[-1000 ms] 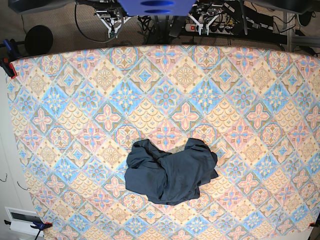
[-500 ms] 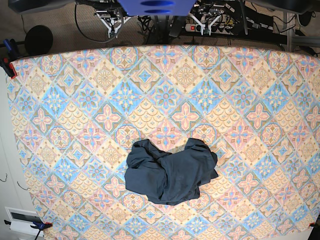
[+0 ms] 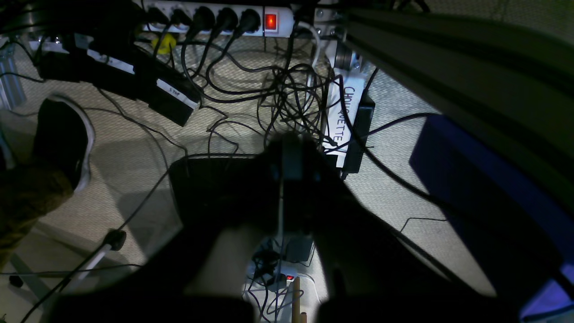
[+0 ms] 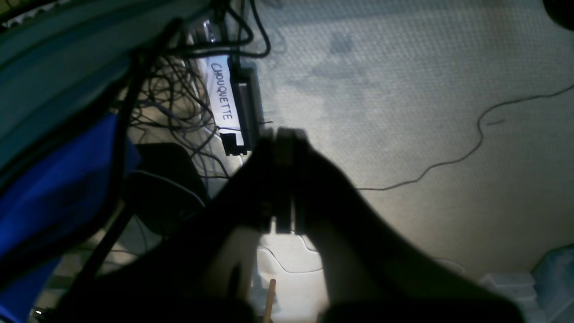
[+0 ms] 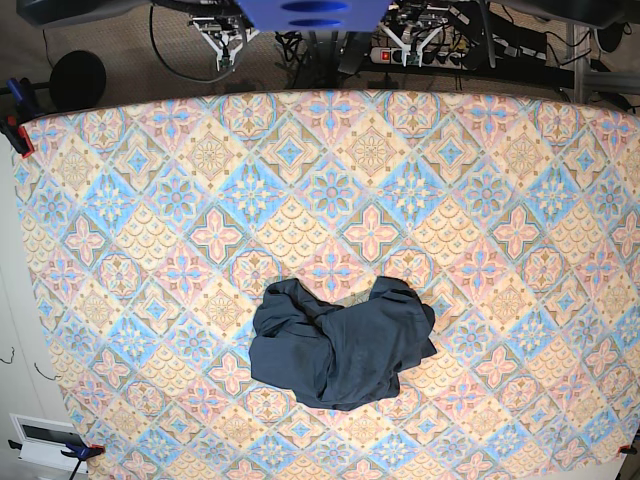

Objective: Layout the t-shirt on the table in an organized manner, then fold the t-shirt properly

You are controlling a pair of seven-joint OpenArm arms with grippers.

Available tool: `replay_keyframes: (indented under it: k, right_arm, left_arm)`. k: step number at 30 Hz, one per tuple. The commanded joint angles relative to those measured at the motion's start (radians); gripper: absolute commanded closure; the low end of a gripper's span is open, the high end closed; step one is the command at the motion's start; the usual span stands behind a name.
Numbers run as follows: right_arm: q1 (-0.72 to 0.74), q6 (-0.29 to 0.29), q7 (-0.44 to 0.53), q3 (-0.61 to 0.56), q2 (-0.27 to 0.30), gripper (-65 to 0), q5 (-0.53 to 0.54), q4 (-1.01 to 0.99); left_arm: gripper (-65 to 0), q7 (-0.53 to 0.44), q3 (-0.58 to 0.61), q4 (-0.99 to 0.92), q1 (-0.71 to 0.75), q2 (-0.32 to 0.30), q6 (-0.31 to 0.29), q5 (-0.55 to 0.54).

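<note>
The crumpled dark navy-blue cotton t-shirt point(image 5: 340, 345) was seen bunched on the pastel diamond-patterned cloth surface point(image 5: 150, 200), below its middle. The left hand point(image 3: 287, 154) and right hand point(image 4: 283, 139) were clenched empty, parked beyond the far edge over carpeted floor point(image 4: 403, 112).

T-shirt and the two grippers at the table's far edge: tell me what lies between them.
Base view: only bare patterned table between the crumpled t-shirt and the left gripper and right gripper.
</note>
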Motion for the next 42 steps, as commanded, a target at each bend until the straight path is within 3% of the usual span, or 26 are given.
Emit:
replay_keyframes:
  k: [1,5,22,42]
  right_arm:
    - [-0.001,-0.001,0.004,0.003,0.003,0.0,-0.001,0.002]
    - [-0.001,-0.001,0.003,0.003,0.024,0.0,-0.001,0.002]
    - [-0.004,-0.001,0.003,0.0,0.024,0.0,-0.001,-0.001]
    - [-0.116,-0.001,0.003,0.003,0.058,0.0,-0.001,0.066]
  left_arm:
    - [0.0,-0.005,0.001,0.001,0.007,0.0,0.001,-0.001]
    - [0.0,-0.005,0.001,0.001,0.007,0.0,0.001,-0.001]
    - [0.0,-0.005,0.001,0.003,0.04,-0.028,0.001,-0.001]
    - [0.0,-0.011,0.001,0.006,0.14,-0.074,0.001,-0.001]
